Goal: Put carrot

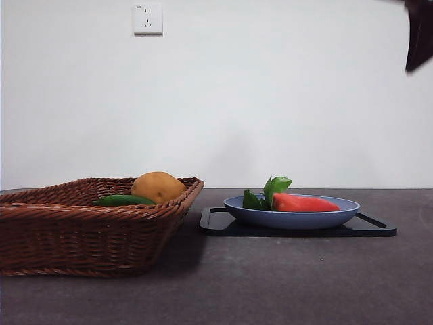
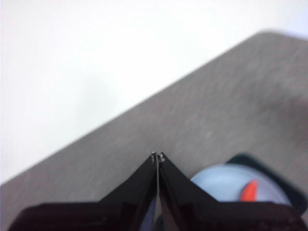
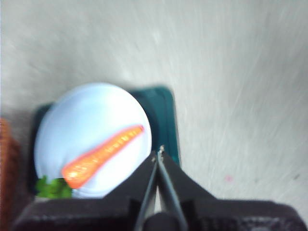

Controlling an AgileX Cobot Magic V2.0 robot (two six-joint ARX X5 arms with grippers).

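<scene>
Nearest, at the lower left of the front view, sits one brown wicker basket (image 1: 81, 230) on the dark counter (image 1: 284, 284), holding one yellow-tan potato (image 1: 157, 186) and one long green vegetable (image 1: 124, 200). Slightly farther back, right of centre, one blue plate (image 1: 291, 218) rests on one black tray (image 1: 298, 230), and the single carrot (image 1: 304, 203) lies flat on that plate, leaves toward the basket. Beyond is a white wall with one socket (image 1: 147, 18) at upper left. Both arms are raised clear: the right gripper (image 3: 159, 151) hangs up and to the right of the plate with jaws closed on nothing, and the left gripper (image 2: 158, 156), also closed and empty, hovers off to the side. One dark gripper tip shows at the front view's upper right. The placing step looks done; what seems left is for the arms to pull away.
</scene>
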